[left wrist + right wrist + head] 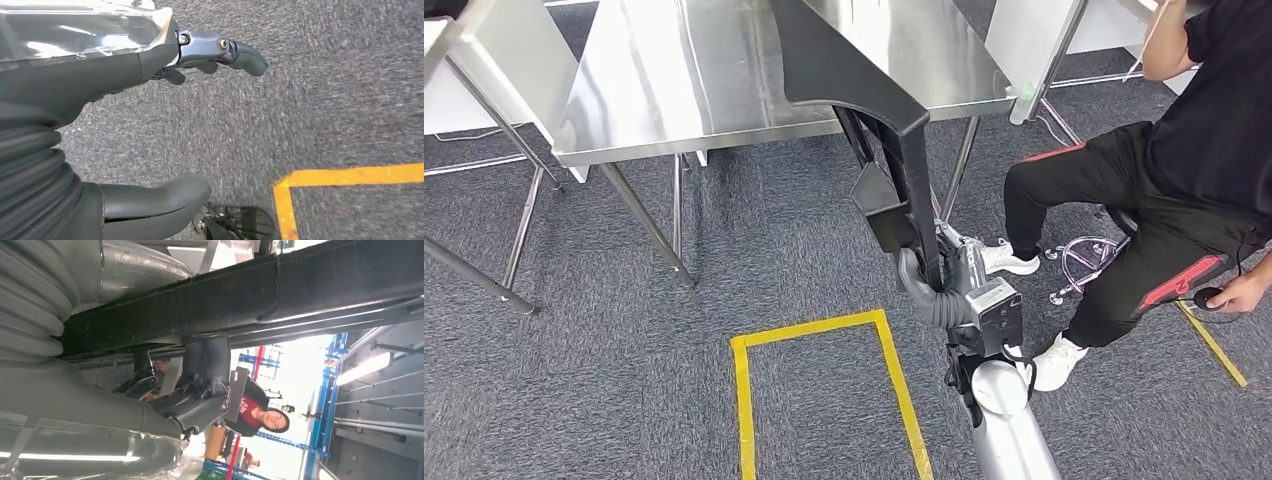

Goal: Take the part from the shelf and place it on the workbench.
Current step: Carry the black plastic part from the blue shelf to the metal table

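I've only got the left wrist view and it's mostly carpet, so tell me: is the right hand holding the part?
Observer: Yes, the right hand grips the long black part at its lower end.
Operator: Where's the part relative to the workbench?
Observer: Its upper end reaches over the steel workbench. I cannot tell whether it touches the top.
Operator: Anyone close by?
Observer: A person in black sits to the robot's right, beside the workbench.
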